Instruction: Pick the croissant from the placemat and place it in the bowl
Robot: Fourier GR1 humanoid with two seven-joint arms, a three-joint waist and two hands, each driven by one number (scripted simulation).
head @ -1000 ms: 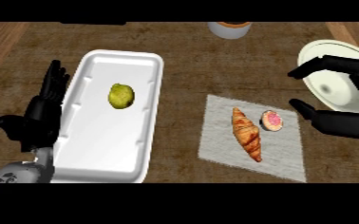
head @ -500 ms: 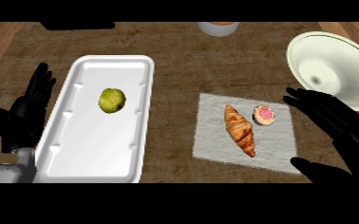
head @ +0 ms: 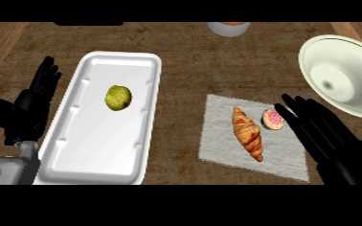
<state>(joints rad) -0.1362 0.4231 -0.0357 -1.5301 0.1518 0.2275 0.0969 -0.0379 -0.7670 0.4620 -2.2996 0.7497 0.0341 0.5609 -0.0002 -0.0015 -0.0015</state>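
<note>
A golden-brown croissant [head: 247,134] lies lengthwise on the grey placemat [head: 220,143] right of centre. The cream bowl [head: 338,74] sits at the right edge, beyond the mat. My right hand [head: 324,136] comes in from the lower right with its fingers straight, just right of the croissant and apart from it. My left hand [head: 32,103] rests open at the left edge, fingers up, beside the white tray.
A small pink-topped pastry [head: 273,119] lies on the mat between the croissant and my right hand. A long white tray [head: 81,141] at the left holds a yellow-green fruit [head: 118,97]. An orange-and-white cup [head: 228,27] stands at the counter's far edge.
The view has shifted, so everything sits slightly higher and further right. My right hand has come away from the bowl and now lies flat beside the placemat's right edge.
</note>
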